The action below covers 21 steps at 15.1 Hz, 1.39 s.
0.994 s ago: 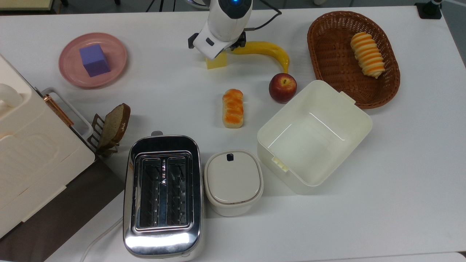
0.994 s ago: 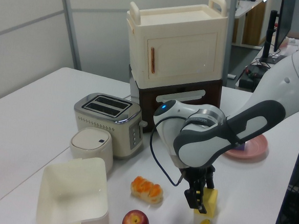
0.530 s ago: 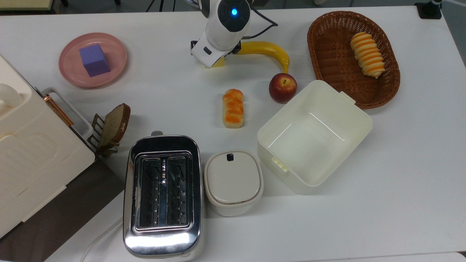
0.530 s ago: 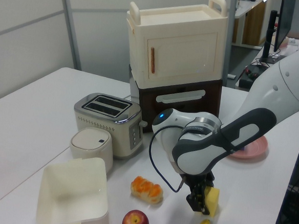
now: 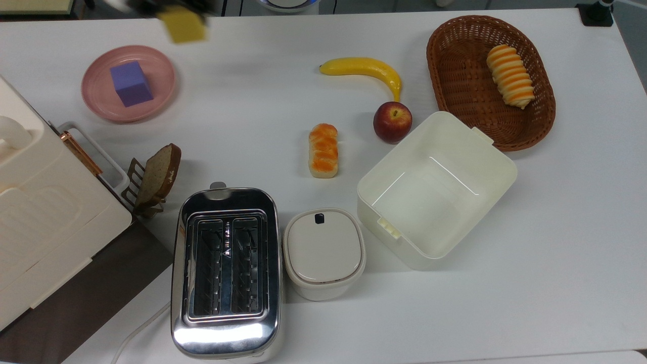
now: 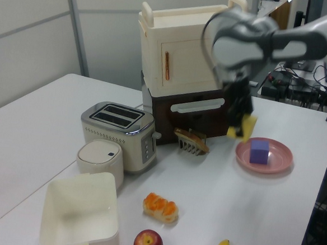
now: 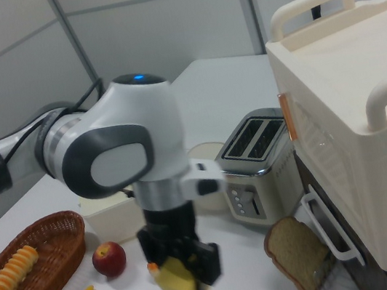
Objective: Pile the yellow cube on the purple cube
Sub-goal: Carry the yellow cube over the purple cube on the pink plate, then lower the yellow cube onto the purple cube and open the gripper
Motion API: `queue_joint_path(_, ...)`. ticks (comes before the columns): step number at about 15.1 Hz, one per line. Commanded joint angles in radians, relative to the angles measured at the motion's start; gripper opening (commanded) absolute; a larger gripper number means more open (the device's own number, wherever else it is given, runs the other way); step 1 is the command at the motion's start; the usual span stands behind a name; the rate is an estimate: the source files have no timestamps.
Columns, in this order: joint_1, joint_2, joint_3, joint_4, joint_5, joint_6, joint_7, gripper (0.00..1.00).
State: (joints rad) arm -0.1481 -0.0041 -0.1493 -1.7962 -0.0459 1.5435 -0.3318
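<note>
Lab: partition walls [image 6: 35, 29], monitors [image 6: 302, 20]

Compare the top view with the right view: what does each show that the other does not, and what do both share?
Top view alone: the purple cube on its pink plate. Right view alone: the arm's white and grey body above the end effector. Both share the yellow cube held aloft, the toaster, banana, apple and wicker basket.

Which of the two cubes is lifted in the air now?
The yellow cube, held by the gripper above the table; the purple cube rests on the pink plate.
</note>
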Motion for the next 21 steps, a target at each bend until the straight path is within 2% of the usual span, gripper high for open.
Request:
queue_joint_path(1,-0.16,0.082,0.004,0.029,0.011,0.048,-0.124,0.39)
queue_joint_path(5,-0.279,0.16,0.002,0.023,-0.025,0.122,-0.164,0.39)
queue_joint_path(8,-0.333,0.212,0.001,0.026,-0.048,0.18,-0.167,0.42)
queue_joint_path(11,-0.335,0.242,0.001,0.026,-0.061,0.195,-0.154,0.47)
queue_joint_path(14,-0.326,0.263,0.008,0.026,-0.058,0.198,-0.109,0.62)
queue_joint_path(16,-0.306,0.282,0.013,0.028,-0.046,0.227,-0.034,0.66)
queue_joint_path(21,-0.268,0.294,0.014,0.035,-0.019,0.23,0.026,0.83)
